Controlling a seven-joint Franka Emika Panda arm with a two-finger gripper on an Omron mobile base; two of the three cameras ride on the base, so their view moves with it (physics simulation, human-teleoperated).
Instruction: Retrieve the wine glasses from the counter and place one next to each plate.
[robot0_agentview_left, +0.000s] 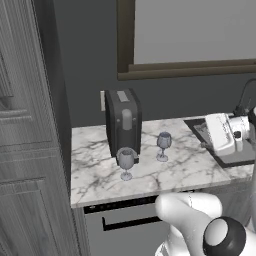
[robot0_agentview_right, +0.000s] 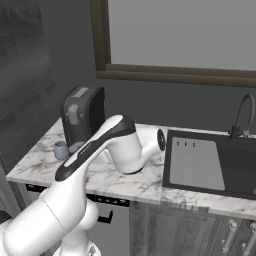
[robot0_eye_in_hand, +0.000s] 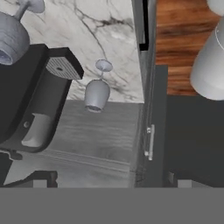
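Glasses: you have two wine glasses upright on the bench (robot0_agentview_left: 100, 172). The front glass (robot0_agentview_left: 125, 162) stands near the bench's front edge; the back glass (robot0_agentview_left: 163, 145) stands beyond it, off to the side of the black machine (robot0_agentview_left: 123, 121).

Direction from gripper: your gripper (robot0_agentview_left: 240, 131) hangs over the marble, left of the sink (robot0_agentview_left: 235, 160). Both glasses lie well apart from it, across the marble toward the machine. In the hand view the front glass (robot0_eye_in_hand: 97, 89) sits ahead of the fingertips and a little to one side, close to the bench edge.

Nearer glass: by my judgement the back glass is nearer the gripper and freer to reach.

Long axis: each glass stands on its foot, stem vertical, so you would come in from the side at the bowl or stem.

Look: see-through grey-blue, rounded bowl, thin stem, round foot; the two are alike.

Gripper state: the fingers hold nothing. They stand wide open; the tips show far apart at the bottom of the hand view.

Risk: thin stems tip easily, and the machine crowds the front glass.
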